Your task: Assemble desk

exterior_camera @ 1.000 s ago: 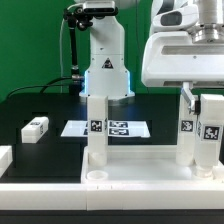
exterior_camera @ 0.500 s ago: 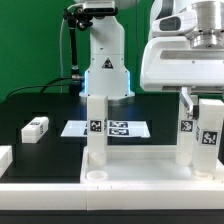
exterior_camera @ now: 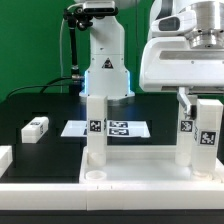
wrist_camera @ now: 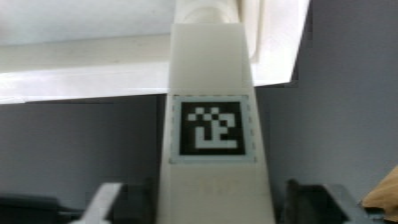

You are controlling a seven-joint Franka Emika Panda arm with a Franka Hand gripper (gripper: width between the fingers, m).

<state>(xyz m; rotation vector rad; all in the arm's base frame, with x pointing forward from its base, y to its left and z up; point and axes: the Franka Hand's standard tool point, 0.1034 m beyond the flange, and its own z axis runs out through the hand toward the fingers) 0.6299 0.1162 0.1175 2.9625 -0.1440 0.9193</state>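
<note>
Legs tell the progress. The desk (exterior_camera: pixel 140 168), so far a white rimmed panel lying at the near edge of the scene with its sockets facing up, has two of them standing upright in its far corners. These are the left leg (exterior_camera: pixel 97 125) toward the exterior view's left and the right leg (exterior_camera: pixel 186 135) toward the exterior view's right. A third leg (exterior_camera: pixel 208 138) stands upright just beside the right leg and nearer the camera, over the near corner on the exterior view's right. Whether its foot is seated in the socket there cannot be made out at this size. The gripper (wrist_camera: pixel 214 205) is above this leg, and in the wrist view its two dark fingers (wrist_camera: pixel 317 200) sit on either side of the tagged leg, narrowed to about its width. I judge the leg is being released, though blur hides the contact itself. The near socket (exterior_camera: pixel 95 176) on the exterior view's left is empty. A fourth leg (exterior_camera: pixel 35 127) lies on its side well apart from the desk, toward the exterior view's left, and the marker board (exterior_camera: pixel 140 130) lies flat beyond the panel. By my reckoning about half is done: the leg being released needs tightening, then the loose one must be fetched and fitted.
</note>
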